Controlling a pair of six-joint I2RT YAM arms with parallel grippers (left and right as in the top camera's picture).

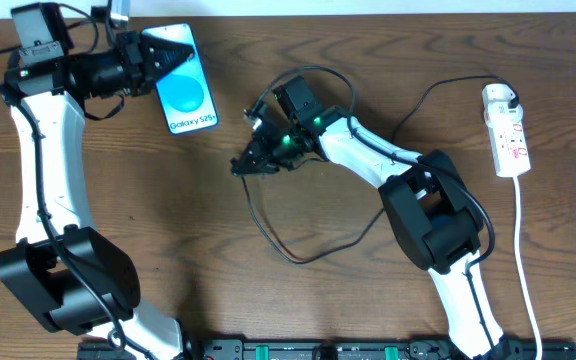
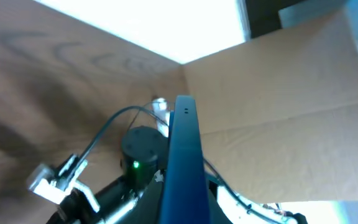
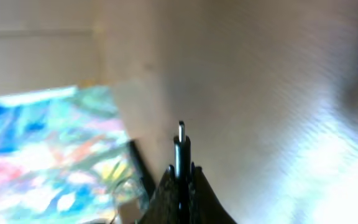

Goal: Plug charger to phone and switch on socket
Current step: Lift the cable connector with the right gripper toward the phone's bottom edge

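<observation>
The phone (image 1: 190, 95) is held up over the table's far left, its blue-and-white screen facing up, and my left gripper (image 1: 156, 62) is shut on its upper end. In the left wrist view the phone (image 2: 182, 155) shows edge-on as a blue slab between the jaws of my left gripper (image 2: 182, 208). My right gripper (image 1: 240, 167) sits mid-table, right of the phone and apart from it, shut on the charger's plug end. The charger (image 3: 181, 140) sticks up from the right gripper (image 3: 181, 177), metal tip free. Its thin black cable (image 1: 268, 235) loops over the wood. The white socket (image 1: 506, 135) lies at the far right.
A white cord (image 1: 523, 250) runs from the socket toward the front edge. The right arm's body (image 1: 433, 215) stands between the cable loop and the socket. A blurred multicoloured patch (image 3: 48, 155) fills the left of the right wrist view. Cardboard (image 2: 278, 93) shows behind the phone.
</observation>
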